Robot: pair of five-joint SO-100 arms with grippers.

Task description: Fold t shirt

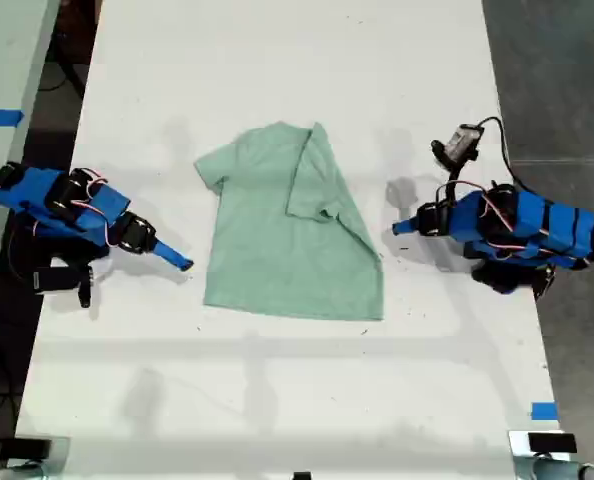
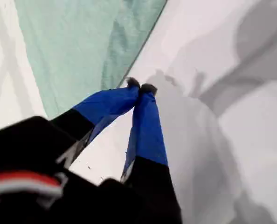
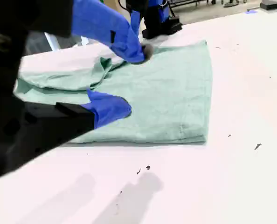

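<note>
In the exterior view the t shirt (image 1: 277, 240) runs 12 to 6. My first gripper (image 1: 399, 228), pinched empty, waits at its 3 o'clock, and my second gripper (image 1: 182, 262), parted, at 9.

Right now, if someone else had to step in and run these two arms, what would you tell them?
My first gripper: shut and empty, on the exterior view's right, just off the t shirt's edge.
My second gripper: open and empty, on the exterior view's left, near the shirt's lower corner.
Shirt: lying flat mid-table.
Done: the sleeve side on the exterior view's right is folded in over the body.
Left: the other sleeve is still spread out, so fold that side in, then probably fold the shirt in half.
</note>
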